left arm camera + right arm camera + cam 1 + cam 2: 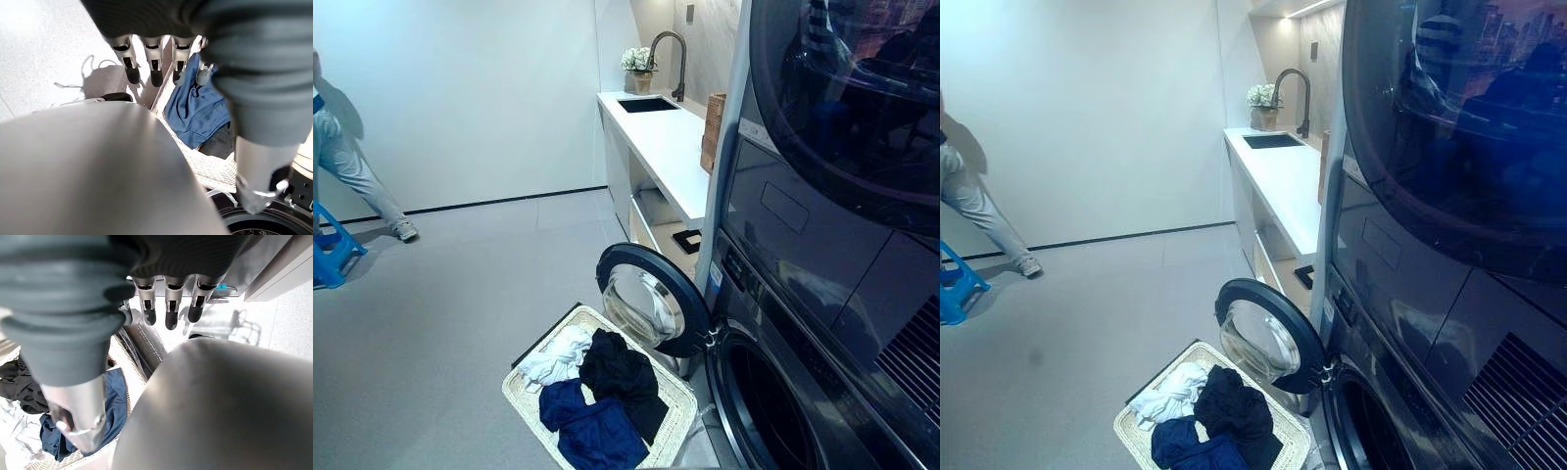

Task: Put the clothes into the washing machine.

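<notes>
You face one dark washing machine point(773, 392) with its round door point(651, 299) swung open. On a dark stand just beside the door stands one white woven basket point(524, 401) holding three garments: a black one point(622, 377), a blue one point(592, 431) and a white one point(553, 357). Your left hand point(154, 61) hangs above the basket's edge, fingers straight and holding nothing. Your right hand point(168, 301) likewise hangs relaxed and empty. Your head views add a white counter point(661, 137) with one sink point(646, 104), and a person point(342, 157) at far left.
</notes>
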You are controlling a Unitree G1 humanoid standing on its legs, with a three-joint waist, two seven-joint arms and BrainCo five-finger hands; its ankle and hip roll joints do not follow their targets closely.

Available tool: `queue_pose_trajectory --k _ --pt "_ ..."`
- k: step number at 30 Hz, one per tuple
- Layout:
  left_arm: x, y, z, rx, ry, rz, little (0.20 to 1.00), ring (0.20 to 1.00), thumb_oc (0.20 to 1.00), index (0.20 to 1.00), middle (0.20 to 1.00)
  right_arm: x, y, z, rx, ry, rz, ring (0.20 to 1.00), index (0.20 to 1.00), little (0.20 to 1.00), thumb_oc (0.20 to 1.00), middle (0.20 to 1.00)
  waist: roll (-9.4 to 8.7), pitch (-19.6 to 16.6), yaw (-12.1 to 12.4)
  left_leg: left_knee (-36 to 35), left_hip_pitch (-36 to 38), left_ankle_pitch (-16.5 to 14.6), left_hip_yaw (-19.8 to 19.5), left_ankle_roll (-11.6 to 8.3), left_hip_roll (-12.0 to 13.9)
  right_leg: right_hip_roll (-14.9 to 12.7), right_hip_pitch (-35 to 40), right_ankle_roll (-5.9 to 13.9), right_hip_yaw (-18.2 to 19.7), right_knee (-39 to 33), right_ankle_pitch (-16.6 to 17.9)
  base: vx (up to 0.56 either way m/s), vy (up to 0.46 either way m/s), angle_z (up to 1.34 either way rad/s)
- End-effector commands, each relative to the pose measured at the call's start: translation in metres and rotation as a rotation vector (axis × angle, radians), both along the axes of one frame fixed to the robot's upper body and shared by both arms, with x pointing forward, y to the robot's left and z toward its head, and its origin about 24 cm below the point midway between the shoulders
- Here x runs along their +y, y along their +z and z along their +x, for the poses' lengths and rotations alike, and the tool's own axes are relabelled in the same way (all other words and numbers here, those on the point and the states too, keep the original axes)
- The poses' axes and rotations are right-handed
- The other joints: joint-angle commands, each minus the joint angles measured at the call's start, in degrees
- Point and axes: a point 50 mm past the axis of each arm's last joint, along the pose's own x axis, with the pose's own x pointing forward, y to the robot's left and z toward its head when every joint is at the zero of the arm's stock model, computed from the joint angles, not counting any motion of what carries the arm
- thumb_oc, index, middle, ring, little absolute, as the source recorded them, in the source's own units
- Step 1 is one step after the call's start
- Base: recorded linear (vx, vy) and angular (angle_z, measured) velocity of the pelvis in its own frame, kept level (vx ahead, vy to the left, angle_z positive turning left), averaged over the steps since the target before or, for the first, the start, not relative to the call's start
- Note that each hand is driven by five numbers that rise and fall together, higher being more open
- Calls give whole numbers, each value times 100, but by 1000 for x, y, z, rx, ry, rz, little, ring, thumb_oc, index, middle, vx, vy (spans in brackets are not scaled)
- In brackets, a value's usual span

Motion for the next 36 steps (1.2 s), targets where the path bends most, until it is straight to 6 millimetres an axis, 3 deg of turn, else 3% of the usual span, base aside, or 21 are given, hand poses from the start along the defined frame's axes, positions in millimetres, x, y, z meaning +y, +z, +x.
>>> queue_pose_trajectory --k 1,14,22,23,26,30,33,36 --pt "-30 -1 18 -10 33 -101 1000 1000 1000 1000 1000 23 0 16 -40 43 45 1000 1000 1000 1000 1000 -205 142 54 49 158 -395 112 326 -428 -99 -43 294 68 177 -15 21 41 0" --pt "-22 1 26 -76 56 47 1000 1000 1000 1000 1000 23 1 19 -54 42 46 1000 1000 1000 1000 1000 -166 257 38 88 107 -403 60 383 -517 -151 -130 314 128 290 -27 19 35 1" --pt "-16 9 49 -213 93 128 1000 1000 1000 1000 1000 18 5 31 -102 17 34 1000 1000 1000 1000 1000 -128 497 35 64 -185 -305 131 403 -531 -191 -456 359 177 208 155 -22 40 -1" --pt "-14 17 66 -314 95 201 1000 1000 1000 1000 1000 16 8 39 -129 12 29 1000 1000 1000 1000 1000 -112 613 20 60 -330 -261 159 402 -535 -198 -616 371 220 170 232 -98 57 -1" --pt "-8 27 86 -414 114 336 1000 1000 1000 1000 1000 14 12 51 -168 10 21 1000 1000 1000 1000 1000 -84 815 -10 69 -505 -199 202 398 -540 -208 -807 385 282 149 320 -136 69 -5" --pt "3 55 127 -616 147 536 1000 1000 1000 1000 1000 12 23 77 -254 25 12 1000 1000 1000 1000 1000 -55 1232 -97 108 -825 -121 276 416 -580 -198 -1182 390 476 147 456 -135 89 -14" --pt "4 87 163 -859 -54 821 1000 1000 1000 1000 1000 13 32 97 -322 66 1 1000 1000 1000 1000 1000 -46 1535 -197 130 -1045 -52 339 410 -596 -173 -1445 389 673 158 566 -101 94 -32" --pt "8 106 184 -939 -98 946 1000 1000 1000 1000 1000 12 40 111 -372 79 -4 1000 1000 1000 1000 1000 -45 1758 -284 123 -1192 1 409 419 -611 -152 -1637 400 810 176 632 -99 85 -23"
